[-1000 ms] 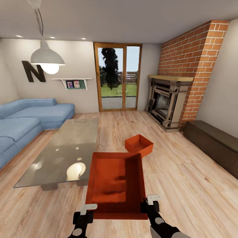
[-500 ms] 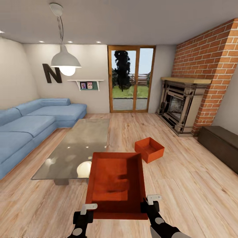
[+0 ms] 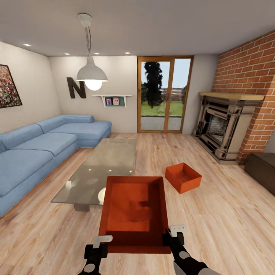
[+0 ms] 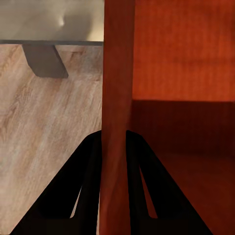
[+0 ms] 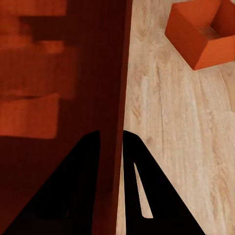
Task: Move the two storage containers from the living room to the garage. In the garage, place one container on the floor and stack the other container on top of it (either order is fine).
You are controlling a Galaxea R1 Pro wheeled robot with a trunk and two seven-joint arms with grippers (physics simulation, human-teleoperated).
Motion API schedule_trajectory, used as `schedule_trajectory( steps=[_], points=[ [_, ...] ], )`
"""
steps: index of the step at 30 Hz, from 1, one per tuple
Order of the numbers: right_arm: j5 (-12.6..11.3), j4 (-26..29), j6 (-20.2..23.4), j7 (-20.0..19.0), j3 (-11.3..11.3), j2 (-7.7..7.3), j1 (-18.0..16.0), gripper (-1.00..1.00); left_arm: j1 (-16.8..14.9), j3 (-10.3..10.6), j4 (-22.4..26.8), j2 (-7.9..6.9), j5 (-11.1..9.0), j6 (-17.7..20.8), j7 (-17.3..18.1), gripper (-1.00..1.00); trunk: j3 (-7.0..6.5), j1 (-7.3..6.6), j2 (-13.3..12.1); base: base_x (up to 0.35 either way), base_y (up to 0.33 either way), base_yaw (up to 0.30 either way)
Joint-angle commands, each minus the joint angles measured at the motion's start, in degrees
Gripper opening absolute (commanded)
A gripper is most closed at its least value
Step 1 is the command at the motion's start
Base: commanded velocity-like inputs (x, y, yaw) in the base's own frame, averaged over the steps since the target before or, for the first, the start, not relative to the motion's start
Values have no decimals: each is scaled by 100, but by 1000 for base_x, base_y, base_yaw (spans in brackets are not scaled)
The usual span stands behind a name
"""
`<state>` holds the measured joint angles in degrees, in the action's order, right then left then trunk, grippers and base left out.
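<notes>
I hold one orange-red storage container (image 3: 134, 214) up in front of me, over the light wood plank floor of the living room. My left gripper (image 3: 100, 244) is shut on its left wall (image 4: 116, 112), and my right gripper (image 3: 172, 236) is shut on its right wall (image 5: 115, 98). The other storage container (image 3: 183, 177) sits on the wood floor ahead and to the right; the right wrist view catches it too (image 5: 203, 29).
A glass coffee table (image 3: 103, 164) stands just ahead on the left, with a blue corner sofa (image 3: 42, 145) beyond it. A brick fireplace (image 3: 225, 130) and a dark low cabinet (image 3: 263, 168) line the right wall. Wood-framed glass doors (image 3: 164, 99) are at the far end.
The whole view has swung left: sofa, table, doors and fireplace all slid right in the picture. The held container and both grippers keep the same place in the picture.
</notes>
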<state>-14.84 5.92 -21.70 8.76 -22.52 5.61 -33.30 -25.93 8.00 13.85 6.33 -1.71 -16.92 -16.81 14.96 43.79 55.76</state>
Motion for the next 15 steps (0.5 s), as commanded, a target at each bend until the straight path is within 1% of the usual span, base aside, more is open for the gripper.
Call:
schedule_trajectory(
  steps=[1, 15],
  points=[
    [-143, -12, -46, 310, 221, -23, -2, -100, -8, -97, 195, 0, -23, -48, -59, -100, 6, 0, 5, 0, 0, 39],
    [-153, -12, -33, 310, 221, -20, -2, -100, -8, -102, 179, 0, -29, -40, -59, -100, 4, 0, 5, 0, 0, 5]
  ],
)
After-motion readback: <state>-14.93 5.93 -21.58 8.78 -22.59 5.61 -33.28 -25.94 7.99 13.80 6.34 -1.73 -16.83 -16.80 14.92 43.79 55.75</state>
